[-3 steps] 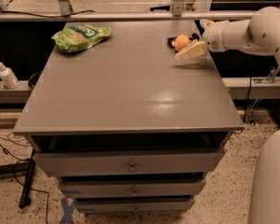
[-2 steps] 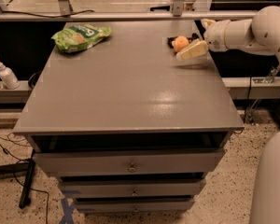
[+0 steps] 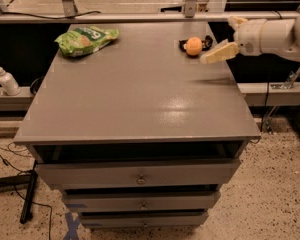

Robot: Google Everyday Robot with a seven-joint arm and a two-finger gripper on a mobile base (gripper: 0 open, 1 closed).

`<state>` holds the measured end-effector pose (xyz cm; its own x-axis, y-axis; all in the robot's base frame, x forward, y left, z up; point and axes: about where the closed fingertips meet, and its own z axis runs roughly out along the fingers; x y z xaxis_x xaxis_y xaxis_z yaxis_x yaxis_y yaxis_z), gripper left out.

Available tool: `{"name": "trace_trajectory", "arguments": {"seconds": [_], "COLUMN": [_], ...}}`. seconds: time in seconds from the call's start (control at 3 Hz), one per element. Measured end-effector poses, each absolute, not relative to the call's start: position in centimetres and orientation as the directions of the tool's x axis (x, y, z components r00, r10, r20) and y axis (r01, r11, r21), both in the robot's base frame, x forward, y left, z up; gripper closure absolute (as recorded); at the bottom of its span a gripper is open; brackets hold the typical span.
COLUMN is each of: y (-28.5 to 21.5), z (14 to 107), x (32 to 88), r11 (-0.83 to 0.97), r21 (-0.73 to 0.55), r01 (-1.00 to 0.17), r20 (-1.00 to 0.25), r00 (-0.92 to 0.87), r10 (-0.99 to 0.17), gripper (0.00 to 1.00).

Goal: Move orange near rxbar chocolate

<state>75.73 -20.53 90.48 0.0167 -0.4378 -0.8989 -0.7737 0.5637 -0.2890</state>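
The orange point(image 3: 193, 46) sits on the grey table top point(image 3: 140, 94) at the far right. It touches or overlaps the front of the dark rxbar chocolate point(image 3: 206, 43), which lies flat just behind it and is partly hidden by it. My gripper point(image 3: 228, 37) is to the right of the orange, a little above the table's right edge. It is open and empty, with one pale finger point(image 3: 219, 53) pointing toward the orange and the other finger point(image 3: 236, 21) higher up. It does not touch the fruit.
A green snack bag point(image 3: 86, 39) lies at the far left corner of the table. Drawers point(image 3: 138, 176) sit below the front edge. A metal rail point(image 3: 140, 17) runs behind the table. A white bottle point(image 3: 6, 80) stands on the left ledge.
My gripper has drawn back to the right, away from the orange. The orange now rests free on the table by the dark bar.
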Motion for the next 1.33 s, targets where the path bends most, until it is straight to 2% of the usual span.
{"name": "trace_trajectory", "arguments": {"seconds": [0.33,1.0,1.33], "y": [-21.5,-24.0,-24.4], "z": [93.7,104.4,105.8], "x": [71.7,62.1,61.0], "r11": [0.547,0.534,0.537], "r21": [-0.285,-0.418,-0.438], "r01": [-0.787,-0.735,-0.721], "r20": [-0.915,-0.884,-0.875], "r00": [0.054,0.193,0.206], "r10": [-0.400,-0.427,-0.437], "gripper": [0.00,0.00,0.00]}}
